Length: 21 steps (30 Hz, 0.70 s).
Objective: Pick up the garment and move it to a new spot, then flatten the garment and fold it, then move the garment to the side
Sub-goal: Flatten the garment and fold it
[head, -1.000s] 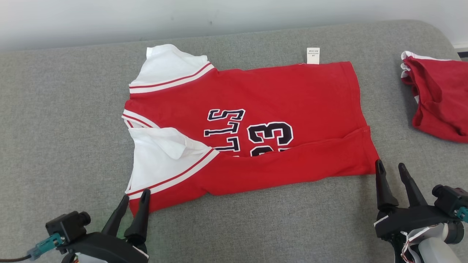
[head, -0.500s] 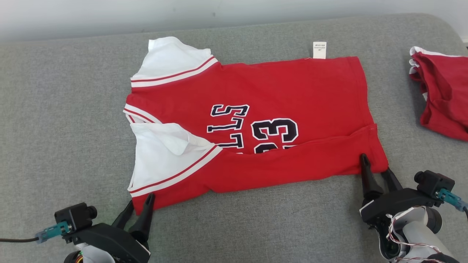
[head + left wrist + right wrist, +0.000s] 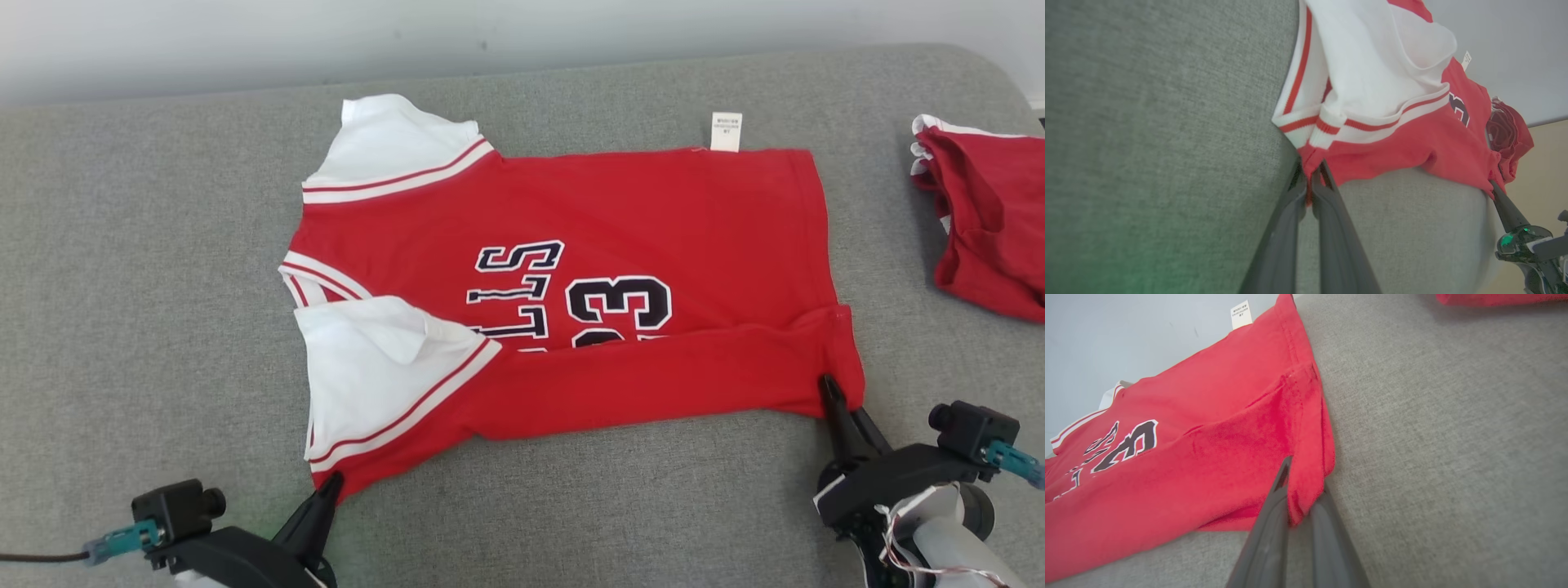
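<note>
Two jersey (image 3: pixel 653 212) corners are clamped by left gripper (image 3: pixel 331 486) and right gripper (image 3: pixel 837 396).

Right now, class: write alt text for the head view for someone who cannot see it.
A red jersey lies on a grey surface, its near edge folded over. The left end effector is shut on the near corner by the sleeve, the right end effector on the near hem corner. Another red garment lies far right.

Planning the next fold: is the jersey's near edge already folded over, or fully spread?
Folded over. On the jersey, a red near-edge band covers the bottom of the lettering and number; the rest lies spread.
</note>
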{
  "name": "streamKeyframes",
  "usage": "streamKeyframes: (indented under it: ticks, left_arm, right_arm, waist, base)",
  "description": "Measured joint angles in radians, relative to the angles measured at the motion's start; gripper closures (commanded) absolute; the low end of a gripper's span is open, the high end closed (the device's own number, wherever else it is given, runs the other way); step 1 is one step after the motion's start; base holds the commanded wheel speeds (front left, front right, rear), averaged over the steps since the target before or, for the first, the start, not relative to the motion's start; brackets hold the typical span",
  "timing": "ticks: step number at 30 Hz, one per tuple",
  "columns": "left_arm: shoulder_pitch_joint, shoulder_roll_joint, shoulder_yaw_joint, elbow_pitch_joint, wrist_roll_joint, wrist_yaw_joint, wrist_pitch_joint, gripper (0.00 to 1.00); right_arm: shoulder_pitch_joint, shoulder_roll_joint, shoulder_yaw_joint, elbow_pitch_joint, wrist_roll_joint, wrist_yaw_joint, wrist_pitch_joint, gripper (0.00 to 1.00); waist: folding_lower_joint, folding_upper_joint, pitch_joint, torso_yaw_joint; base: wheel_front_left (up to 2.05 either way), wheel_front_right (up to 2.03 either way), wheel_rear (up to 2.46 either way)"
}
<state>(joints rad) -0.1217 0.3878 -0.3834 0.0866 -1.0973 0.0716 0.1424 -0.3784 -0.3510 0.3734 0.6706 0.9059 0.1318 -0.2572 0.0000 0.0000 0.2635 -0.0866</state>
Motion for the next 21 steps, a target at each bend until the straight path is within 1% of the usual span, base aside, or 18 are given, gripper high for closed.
streamKeyframes:
  ticks: [5, 10, 11, 16, 21]
  left_arm:
    - [0.05, 0.03, 0.012, -0.056, -0.012, 0.011, 0.011, 1.0]
    - [0.109, 0.071, 0.02, -0.137, -0.012, 0.035, 0.023, 1.0]
    - [0.109, 0.071, 0.02, -0.137, -0.012, 0.035, 0.023, 1.0]
    - [0.18, 0.1, 0.009, -0.231, -0.002, 0.073, 0.038, 1.0]
    - [0.257, 0.108, -0.02, -0.293, -0.001, 0.099, 0.058, 1.0]
  right_arm:
    - [0.05, -0.056, 0.044, -0.06, 0.06, 0.0, -0.001, 1.0]
    - [0.104, -0.12, 0.081, -0.132, 0.107, 0.0, -0.003, 1.0]
    - [0.104, -0.12, 0.081, -0.132, 0.107, 0.0, -0.003, 1.0]
    - [0.164, -0.191, 0.116, -0.213, 0.15, 0.0, -0.003, 1.0]
    - [0.224, -0.251, 0.129, -0.266, 0.168, 0.0, 0.012, 1.0]
  waist:
    - [0.0, 0.0, -0.019, -0.004]
    - [0.0, 0.0, -0.036, -0.005]
    - [0.0, 0.0, -0.036, -0.005]
    - [0.0, 0.0, -0.05, 0.0]
    - [-0.0001, 0.0, -0.055, 0.003]
  base:
    - [0.0, 0.0, 0.0]
    - [0.0, 0.0, 0.0]
    - [0.0, 0.0, 0.0]
    - [0.0, 0.0, 0.0]
    - [0.0, 0.0, 0.0]
